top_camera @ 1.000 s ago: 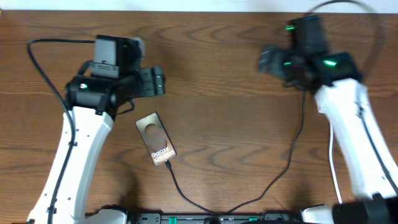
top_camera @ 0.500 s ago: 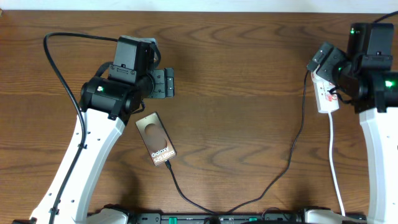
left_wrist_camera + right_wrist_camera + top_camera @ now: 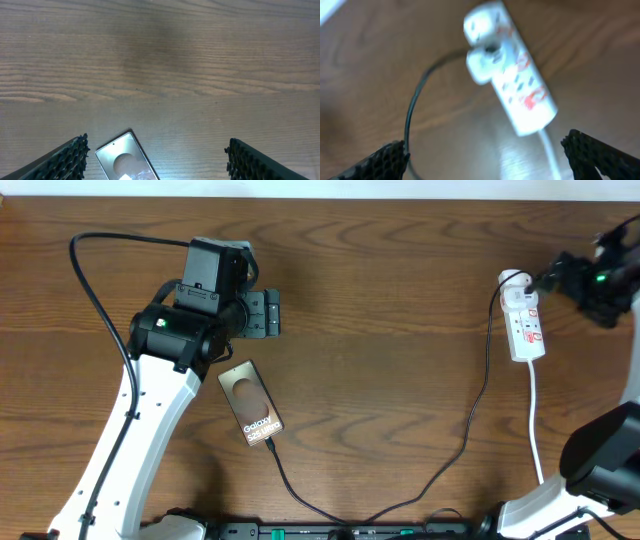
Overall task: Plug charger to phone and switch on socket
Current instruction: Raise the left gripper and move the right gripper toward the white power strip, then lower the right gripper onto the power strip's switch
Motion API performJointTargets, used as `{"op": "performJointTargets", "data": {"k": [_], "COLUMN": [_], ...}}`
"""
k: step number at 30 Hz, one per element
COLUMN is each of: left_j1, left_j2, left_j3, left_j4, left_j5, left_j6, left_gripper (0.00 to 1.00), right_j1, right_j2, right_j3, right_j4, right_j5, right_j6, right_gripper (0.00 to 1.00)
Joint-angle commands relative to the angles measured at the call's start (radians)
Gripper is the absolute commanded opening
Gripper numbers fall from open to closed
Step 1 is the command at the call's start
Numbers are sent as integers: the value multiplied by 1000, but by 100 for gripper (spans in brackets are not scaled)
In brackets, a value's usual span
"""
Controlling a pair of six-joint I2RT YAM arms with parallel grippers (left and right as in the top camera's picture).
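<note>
moved: the right hand has swung off the socket toward the right edge of the overhead view, so the strip now lies uncovered; the left hand sits where it was half a second ago, and the phone and cable have not shifted.
left hand: wide open and holding nothing, hovering over the table just beyond the phone's far end; in its wrist view both fingers frame bare wood with the phone low between them.
right hand: spread fully and holding nothing, off the upper right end of the socket and apart from it; its wrist view is motion-blurred, with the fingers at the bottom corners.
phone: the phone lies flat, screen up, tilted on the table left of centre, near the left arm; only its top end shows in the left wrist view.
charger: the charger runs from the phone's near short edge, down toward the table's front edge, then up the right side to the socket's far end; its tip meets the phone's edge, but it is too small to tell whether it is seated.
socket: lies flat near the right edge, red marks on top, a white adapter at its far end; in the right wrist view the black cable curves away from that adapter.
white cord: the white cord leaves the socket's near end toward the front edge.
switch: its position is too blurred to tell.
</note>
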Motion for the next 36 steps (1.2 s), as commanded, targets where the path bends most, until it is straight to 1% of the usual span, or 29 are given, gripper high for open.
{"op": "performJointTargets", "data": {"k": [1,2,8,11,12,13,15,17,21,26,31,36], "left_j1": [0,0,0,0,0,0,0,0,0,0,0,0], "left_j2": [-3,-3,-3,-3,-3,-3,-3,-3,-3,-3,-3,-3], "left_j3": [16,16,16,16,16,16,16,16,16,16,16,16], "left_j4": [1,1,1,1,1,1,1,1,1,1,1,1], "left_j5": [-17,-17,-17,-17,-17,-17,-17,-16,-17,-17,-17,-17], "left_j6": [6,6,6,6,6,6,6,6,6,6,6,6], "left_gripper": [87,87,87,87,87,87,87,87,87,87,87,87], "right_j1": [-21,-21,-21,-21,-21,-21,-19,-7,8,9,10,11], "right_j2": [25,32,64,112,140,162,212,278,335,341,344,344], "right_j3": [32,32,22,21,21,21,21,21,21,21,17,15], "right_j4": [34,58,153,156,146,138,129,130,126,132,176,192], "right_j5": [-60,-53,-41,-54,-90,-124,-195,-206,-206,-202,-154,-153], "right_j6": [-228,-251,-238,-208,-210,-225,-258,-267,-276,-309,-310,-310], "right_gripper": [99,99,99,99,99,95,91,92,89,90,92,94]}}
